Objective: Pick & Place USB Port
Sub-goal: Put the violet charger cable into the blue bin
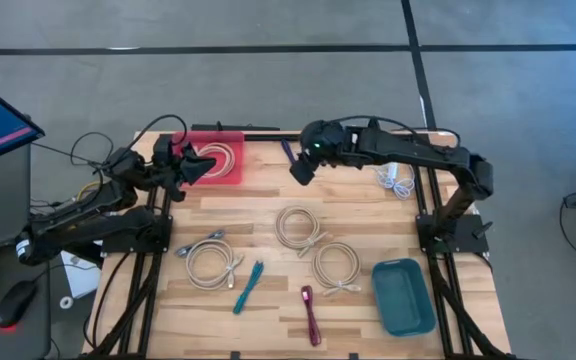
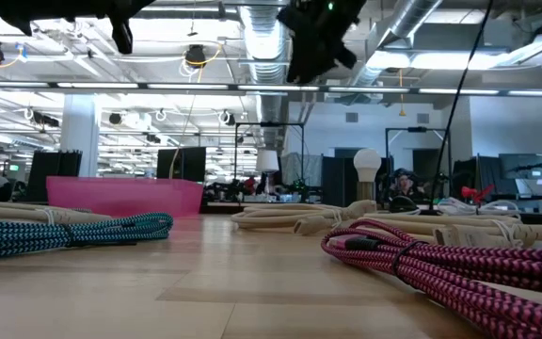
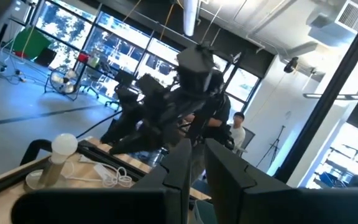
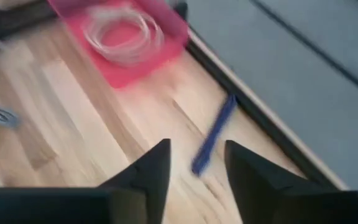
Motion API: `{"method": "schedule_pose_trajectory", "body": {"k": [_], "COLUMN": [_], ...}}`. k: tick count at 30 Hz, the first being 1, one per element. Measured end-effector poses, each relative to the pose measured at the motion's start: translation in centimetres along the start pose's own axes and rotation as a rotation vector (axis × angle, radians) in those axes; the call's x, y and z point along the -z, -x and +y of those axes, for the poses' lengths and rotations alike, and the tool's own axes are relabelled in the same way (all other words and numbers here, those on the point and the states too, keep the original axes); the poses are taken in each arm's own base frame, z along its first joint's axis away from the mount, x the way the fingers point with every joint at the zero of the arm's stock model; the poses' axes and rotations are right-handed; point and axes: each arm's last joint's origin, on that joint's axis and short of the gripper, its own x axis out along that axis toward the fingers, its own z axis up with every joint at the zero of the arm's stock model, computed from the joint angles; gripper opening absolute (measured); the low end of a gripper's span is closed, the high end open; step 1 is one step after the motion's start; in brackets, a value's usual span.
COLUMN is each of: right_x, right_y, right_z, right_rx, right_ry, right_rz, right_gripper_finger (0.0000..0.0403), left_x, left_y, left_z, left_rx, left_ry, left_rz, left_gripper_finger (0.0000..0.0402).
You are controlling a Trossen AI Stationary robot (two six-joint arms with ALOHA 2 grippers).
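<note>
Pink bin (image 1: 230, 176) at the table's far left corner already holds 1 coiled pale cable (image 1: 220, 157), so at least 1 placement looks done. Plenty left on the wood: 3 more beige coils (image 1: 299, 227) mid-table, 1 teal cable (image 1: 248, 286) and 1 magenta cable (image 1: 310, 313) near the front edge, a blue cable (image 1: 288, 152) lying loose at the far edge just beside the pink bin, and a white cable bundle (image 1: 396, 180) at far right. Teal bin (image 1: 404, 296) at front right looks empty.

Right gripper (image 1: 301, 168) hangs above the far-centre of the table, fingers apart with nothing between them. Its wrist view looks down on the blue cable (image 4: 213, 134) lying straight on the wood between the fingertips' line of sight, not touching them. Judgement: this is the next pick, not yet grasped.

Left gripper (image 1: 190, 165) sits at the pink bin's near-left rim, raised. Its wrist view shows the fingers (image 3: 174, 171) close together with a narrow gap and nothing visible in it; nearly clenched, empty as far as I can tell.

Blue cable looks short, thin, flat on the table, plug ends too small to make out.
</note>
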Motion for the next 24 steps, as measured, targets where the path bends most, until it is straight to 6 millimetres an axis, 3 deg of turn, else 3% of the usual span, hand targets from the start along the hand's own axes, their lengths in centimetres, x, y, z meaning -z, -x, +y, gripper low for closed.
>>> {"method": "schedule_pose_trajectory", "body": {"k": [8, 24], "right_x": [0.2, 0.4], "right_y": [-3.8, -8.5], "right_z": [-0.9, -2.2], "right_rx": [-0.092, -0.112], "right_ry": [-0.148, -0.221], "right_rz": [0.1, 0.144], "right_gripper_finger": [0.0216, 0.0198], "left_x": [0.0, 0.0], "left_y": [0.0, 0.0], "left_z": [0.0, 0.0], "left_rx": [0.001, 0.001], "left_ry": [-0.001, -0.001], "left_rz": [-0.002, -0.002], "left_gripper_finger": [0.0046, 0.0046]}}
